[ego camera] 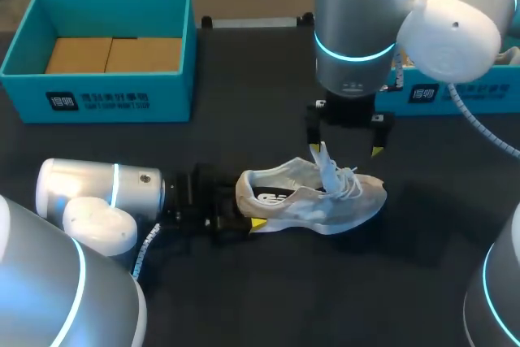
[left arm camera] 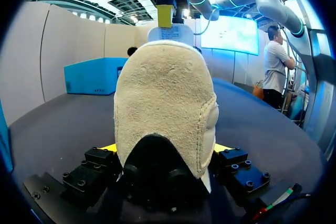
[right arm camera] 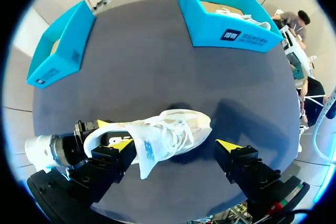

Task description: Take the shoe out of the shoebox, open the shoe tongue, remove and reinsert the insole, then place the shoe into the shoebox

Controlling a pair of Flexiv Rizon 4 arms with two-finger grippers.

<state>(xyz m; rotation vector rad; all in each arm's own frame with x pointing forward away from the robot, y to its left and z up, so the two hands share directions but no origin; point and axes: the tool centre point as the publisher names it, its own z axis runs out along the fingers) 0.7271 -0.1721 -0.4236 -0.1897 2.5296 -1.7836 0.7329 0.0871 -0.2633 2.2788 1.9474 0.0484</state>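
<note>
A white and beige sneaker (ego camera: 313,197) stands upright on the dark table, toe pointing right. Its tongue (ego camera: 322,162) is pulled up and out, and the laces are loose. My left gripper (ego camera: 244,215) comes in low from the left and is shut on the shoe's heel (left arm camera: 165,108), one yellow tip on each side. My right gripper (ego camera: 345,145) hangs just above the shoe's middle, fingers wide open and holding nothing. In the right wrist view the shoe (right arm camera: 173,135) lies between the right gripper's (right arm camera: 175,145) spread fingers, the tongue (right arm camera: 144,156) standing up near one of them.
An open blue shoebox (ego camera: 97,91) with brown cardboard inside stands at the back left. A second blue box (right arm camera: 231,30) with another white shoe in it stands at the back right, partly hidden behind my right arm in the head view.
</note>
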